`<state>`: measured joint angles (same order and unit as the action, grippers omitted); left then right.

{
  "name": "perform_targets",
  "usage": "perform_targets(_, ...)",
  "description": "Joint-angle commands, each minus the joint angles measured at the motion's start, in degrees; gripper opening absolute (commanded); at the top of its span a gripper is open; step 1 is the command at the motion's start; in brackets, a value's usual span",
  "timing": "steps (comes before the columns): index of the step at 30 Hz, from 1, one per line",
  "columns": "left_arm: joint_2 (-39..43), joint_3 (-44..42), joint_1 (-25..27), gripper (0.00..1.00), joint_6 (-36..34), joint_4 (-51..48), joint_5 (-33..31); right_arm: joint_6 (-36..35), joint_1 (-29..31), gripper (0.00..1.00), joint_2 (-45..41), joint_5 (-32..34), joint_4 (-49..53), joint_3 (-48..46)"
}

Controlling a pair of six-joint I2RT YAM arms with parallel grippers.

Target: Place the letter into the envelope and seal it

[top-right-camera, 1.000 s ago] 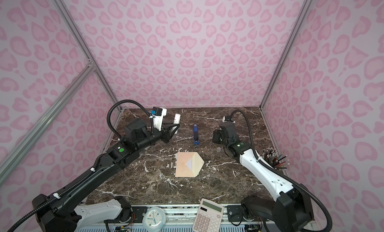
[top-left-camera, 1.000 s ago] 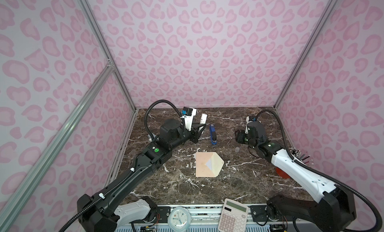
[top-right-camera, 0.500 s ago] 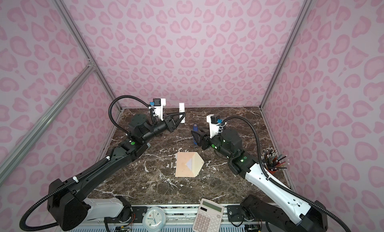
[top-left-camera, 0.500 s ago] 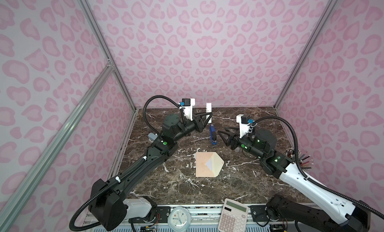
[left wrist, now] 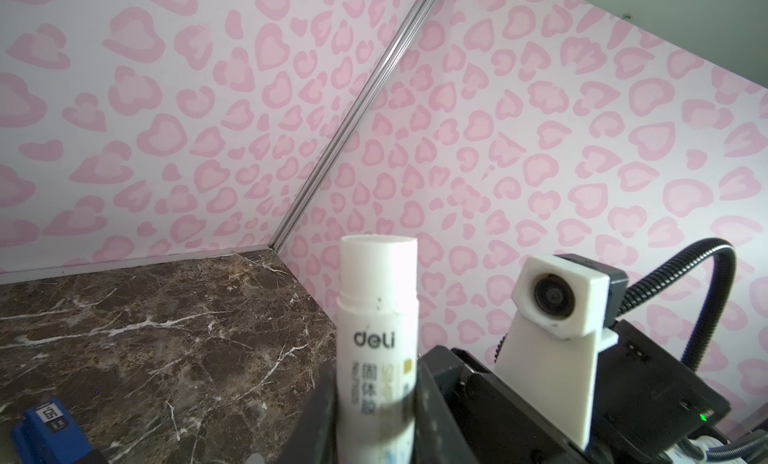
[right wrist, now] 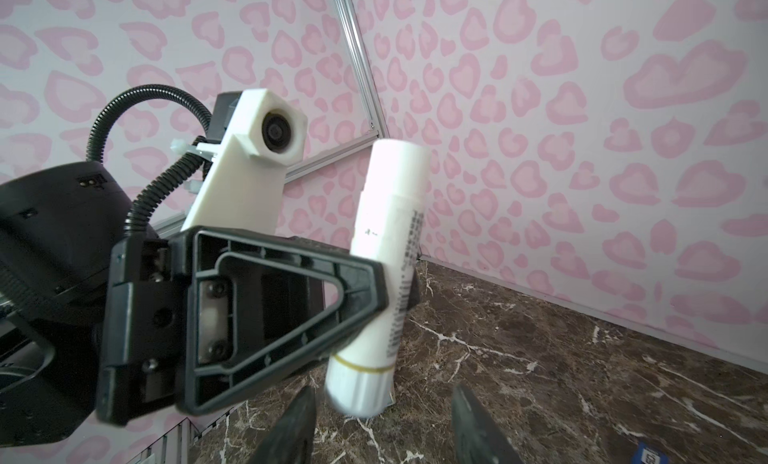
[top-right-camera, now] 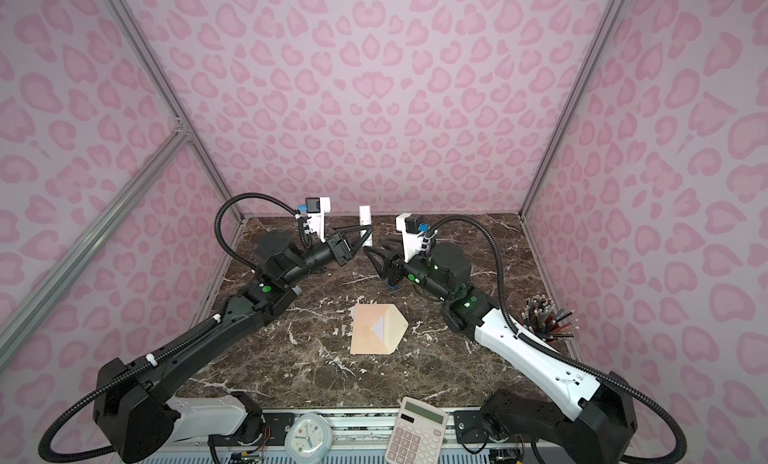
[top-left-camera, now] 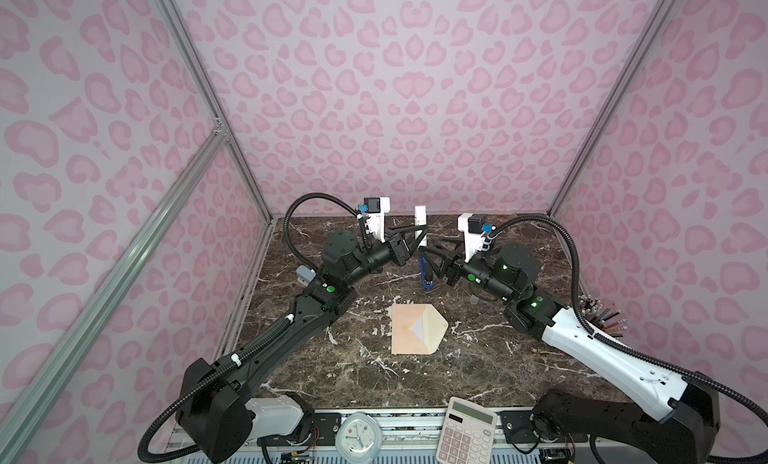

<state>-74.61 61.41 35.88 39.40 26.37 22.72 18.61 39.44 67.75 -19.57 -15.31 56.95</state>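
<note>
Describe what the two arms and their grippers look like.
The left arm is mostly black; the right arm has a white forearm shell over black joints. Each carries a ribbed black cable looping to a white wrist camera mount, plus small green lights. The left gripper and right gripper have black, open-framed triangular fingers.

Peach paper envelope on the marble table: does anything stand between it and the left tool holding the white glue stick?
Only a small blue stapler lies on the table between them. The left tool, with the white glue stick, hangs higher up, so reaching the peach paper envelope from above looks free.
</note>
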Motion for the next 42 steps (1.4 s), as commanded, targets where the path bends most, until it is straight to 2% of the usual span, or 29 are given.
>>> perform_targets(1, 0.3, 0.0, 0.2, 0.17, 0.6, 3.5, 1.0, 0.4, 0.1, 0.53, 0.9, -0.7, -2.5, 0.6)
perform_targets(6, 0.5, -0.5, 0.6, 0.17, 0.8, 4.2, 1.1, 1.6, 0.0, 0.48, 2.7, -1.1, -3.3, 1.6)
perform_targets(18, 1.2, -2.4, 0.8, 0.2, 0.8, 4.2, 1.0, 2.9, 0.1, 0.27, 3.3, -1.2, -3.2, 2.3)
perform_targets(22, 1.4, -2.8, 0.8, 0.27, 0.9, 4.3, 1.1, 2.8, 0.0, 0.24, 3.0, -1.2, -2.6, 2.4)
perform_targets(33, 2.1, -3.7, 0.8, 0.55, 1.0, 4.2, 0.4, 1.8, 0.7, 0.21, 2.1, -1.6, 0.3, 2.5)
perform_targets(42, 2.5, -2.7, -0.2, 0.64, 0.2, 2.9, -0.2, 0.7, 1.2, 0.21, -0.1, -1.8, 4.1, 1.1)
